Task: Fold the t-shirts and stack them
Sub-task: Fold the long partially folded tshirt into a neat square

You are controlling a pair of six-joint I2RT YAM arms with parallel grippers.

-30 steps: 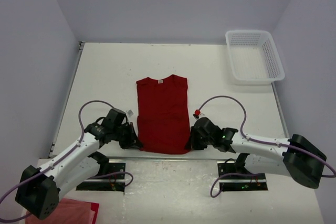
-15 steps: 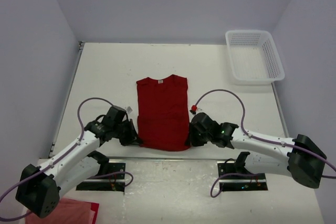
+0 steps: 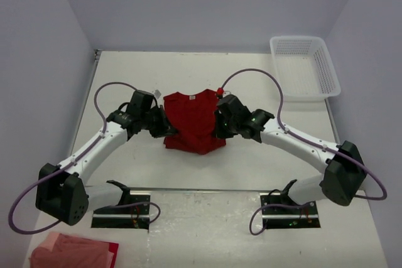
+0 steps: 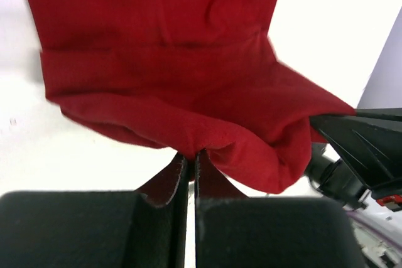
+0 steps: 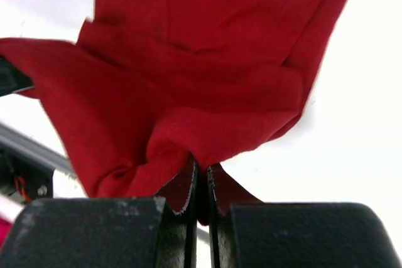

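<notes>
Between left tool (image 4: 188, 156) and right tool (image 5: 201, 169), both tight on its hem, soft deep-red t-shirt (image 3: 191, 120) in rumpled folds

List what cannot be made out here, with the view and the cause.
1. Top view: neck label print on the red t-shirt, too small.
2. Top view: pink cloth, cut off by the bottom edge.
3. Wrist views: how much cloth is pinched, hidden by the fingers.
</notes>
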